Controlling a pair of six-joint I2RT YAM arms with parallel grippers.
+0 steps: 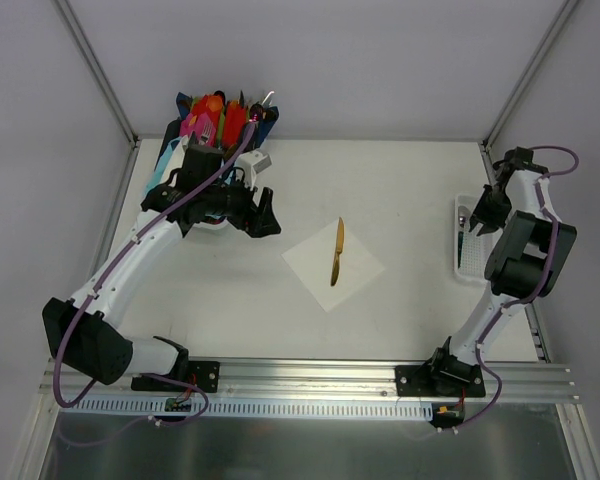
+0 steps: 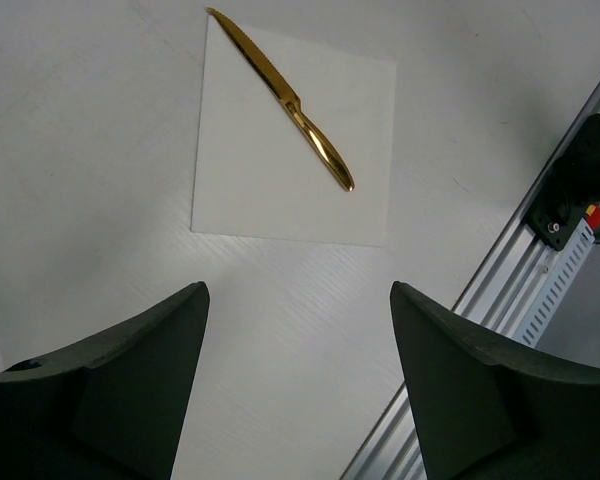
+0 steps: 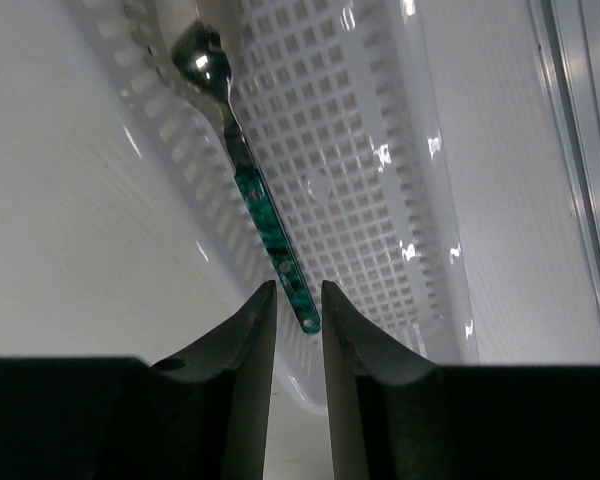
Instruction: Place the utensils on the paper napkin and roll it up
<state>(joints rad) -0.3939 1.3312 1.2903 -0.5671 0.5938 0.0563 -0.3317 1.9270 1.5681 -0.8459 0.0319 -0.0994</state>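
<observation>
The left claw (image 2: 298,292) is open and holds nothing. The gold knife (image 2: 285,95) lies on the paper napkin (image 2: 250,170) ahead of it. The right claw (image 3: 299,288) is part open above the handle end of the spoon (image 3: 260,210), not yet around it.

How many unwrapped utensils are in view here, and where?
2. The golden knife lies on the paper napkin, mid-table; the dark-handled spoon sits in the white tray at right. More may be hidden there.
</observation>
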